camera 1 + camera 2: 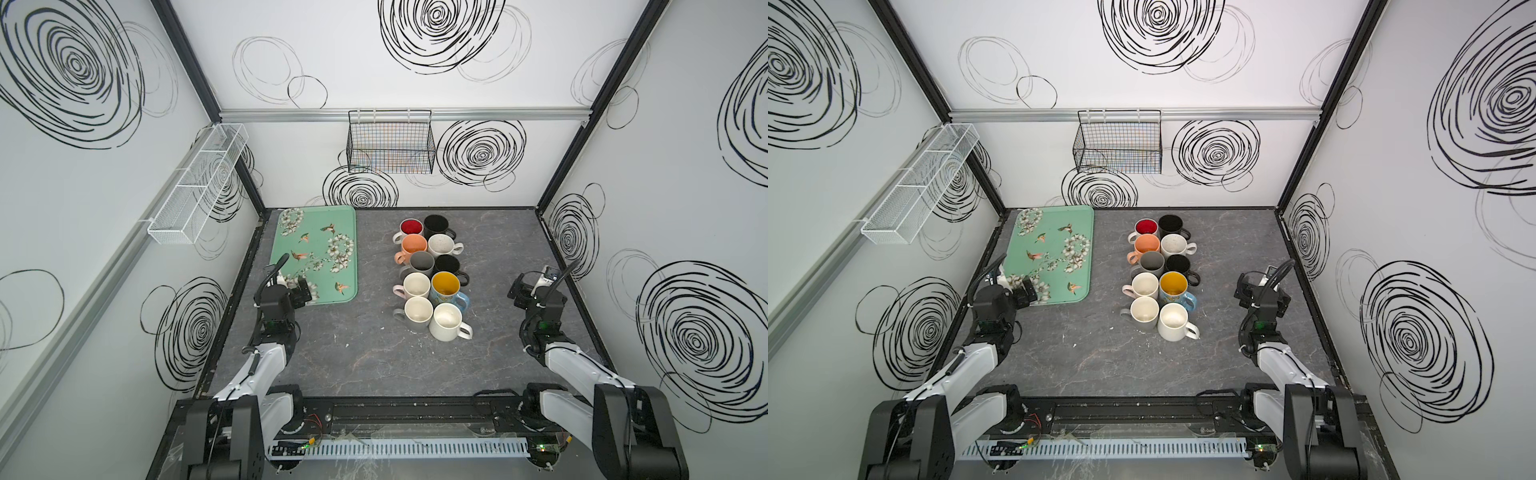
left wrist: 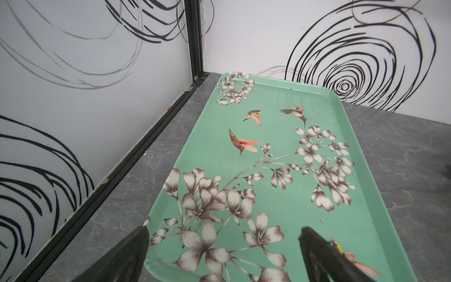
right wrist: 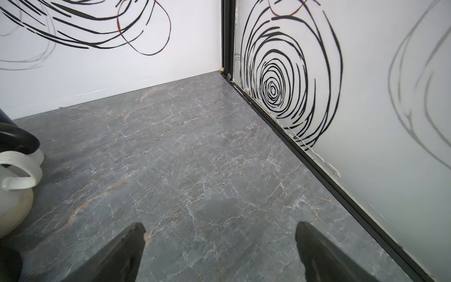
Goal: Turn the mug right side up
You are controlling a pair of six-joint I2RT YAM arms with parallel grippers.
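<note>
Both top views: all ten ceramic mugs (image 1: 422, 264) are seen mouth-up, nearer the right claw (image 3: 220, 225) than the left claw (image 2: 224, 230); both spread, empty.

tray (image 1: 286, 249): table (image 1: 374, 365) left | mugs (image 1: 422, 262): right of it, seemingly touching each other

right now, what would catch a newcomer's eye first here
A tight double row of ten mugs, all rim-up, stands in the middle of the table. A mint tray printed with flowers and hummingbirds lies at the far left. Bold black swirls cover the white walls.
</note>
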